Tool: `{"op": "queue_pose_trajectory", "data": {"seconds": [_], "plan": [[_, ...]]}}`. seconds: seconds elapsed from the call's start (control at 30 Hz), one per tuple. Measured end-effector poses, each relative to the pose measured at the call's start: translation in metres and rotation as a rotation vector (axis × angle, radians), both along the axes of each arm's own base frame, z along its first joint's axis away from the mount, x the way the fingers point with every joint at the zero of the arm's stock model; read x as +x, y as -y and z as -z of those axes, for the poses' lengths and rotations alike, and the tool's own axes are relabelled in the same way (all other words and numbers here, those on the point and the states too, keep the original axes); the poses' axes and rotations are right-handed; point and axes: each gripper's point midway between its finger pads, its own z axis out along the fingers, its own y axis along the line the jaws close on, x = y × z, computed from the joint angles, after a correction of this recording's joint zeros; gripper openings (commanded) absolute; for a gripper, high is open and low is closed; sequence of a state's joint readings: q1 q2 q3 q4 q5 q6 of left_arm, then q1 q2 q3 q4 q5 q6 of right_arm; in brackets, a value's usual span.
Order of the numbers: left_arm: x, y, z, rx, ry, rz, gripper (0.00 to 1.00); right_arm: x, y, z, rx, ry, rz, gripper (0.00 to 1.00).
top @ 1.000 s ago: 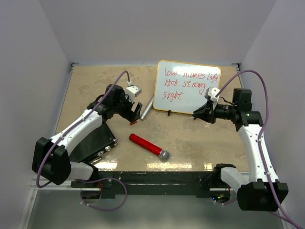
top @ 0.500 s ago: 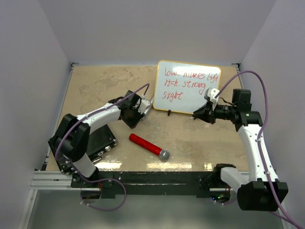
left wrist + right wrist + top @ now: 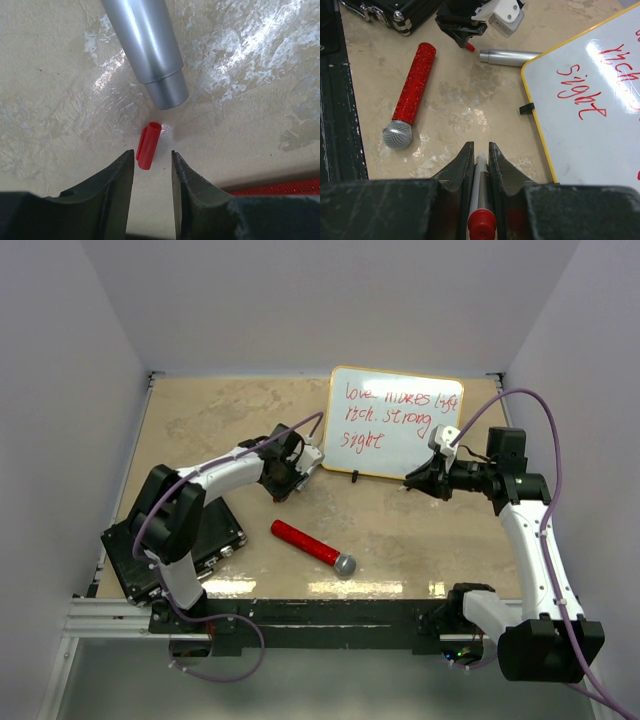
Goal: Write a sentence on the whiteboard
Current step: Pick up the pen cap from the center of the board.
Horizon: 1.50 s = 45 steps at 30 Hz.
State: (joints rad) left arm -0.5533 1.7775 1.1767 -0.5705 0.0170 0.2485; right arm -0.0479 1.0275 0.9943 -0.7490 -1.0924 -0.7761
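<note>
The whiteboard (image 3: pixel 400 445) leans at the back of the table, and the sentence (image 3: pixel 388 412) runs across it in three red lines starting with "love". In the right wrist view the whiteboard (image 3: pixel 600 135) fills the right side. My right gripper (image 3: pixel 480 147) is shut on a grey marker (image 3: pixel 481 200) with a red end, hovering in front of the board's lower right corner (image 3: pixel 412 480). My left gripper (image 3: pixel 152 157) is low over the table. Its jaws are narrowly apart around the near end of a small red cap (image 3: pixel 148 146), which lies against the left fingertip.
A silver tube (image 3: pixel 147 50) lies just beyond the cap, pointing at the board's lower left corner (image 3: pixel 310 465). A red glitter microphone (image 3: pixel 312 545) lies mid-table. A black case (image 3: pixel 205 540) sits under the left arm near the front left.
The left arm has swung in and dropped onto the red cap, and its jaws have narrowed from wide open. The right arm and its marker have not moved.
</note>
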Motion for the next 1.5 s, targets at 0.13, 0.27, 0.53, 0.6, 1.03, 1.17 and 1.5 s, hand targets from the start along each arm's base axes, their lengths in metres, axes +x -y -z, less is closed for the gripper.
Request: {"op": "queue_pose_trajectory", "data": {"seconds": [0.13, 0.27, 0.53, 0.6, 1.03, 1.17, 1.5], "plan": [[-0.005, -0.003, 0.009, 0.023, -0.032, 0.005, 0.37, 0.000, 0.000, 0.000, -0.001, 0.002, -0.001, 0.00], [-0.008, -0.007, 0.016, 0.039, -0.059, 0.003, 0.33, 0.000, 0.000, 0.000, -0.001, 0.001, -0.001, 0.00], [-0.009, -0.007, 0.021, 0.052, -0.090, 0.004, 0.25, -0.001, 0.000, 0.001, -0.003, 0.001, -0.003, 0.00], [-0.009, -0.006, 0.022, 0.054, -0.097, 0.005, 0.17, 0.000, 0.000, 0.001, -0.003, 0.003, -0.003, 0.00], [-0.013, -0.013, 0.017, 0.033, -0.043, -0.005, 0.00, -0.002, 0.000, 0.002, -0.009, 0.003, -0.009, 0.00], [-0.021, -0.017, -0.001, -0.008, 0.020, 0.016, 0.00, -0.005, 0.000, 0.005, -0.014, -0.003, -0.018, 0.00], [-0.037, 0.047, -0.093, -0.409, 0.335, 0.242, 0.00, -0.015, -0.019, 0.001, 0.073, -0.047, -0.119, 0.00]]}}
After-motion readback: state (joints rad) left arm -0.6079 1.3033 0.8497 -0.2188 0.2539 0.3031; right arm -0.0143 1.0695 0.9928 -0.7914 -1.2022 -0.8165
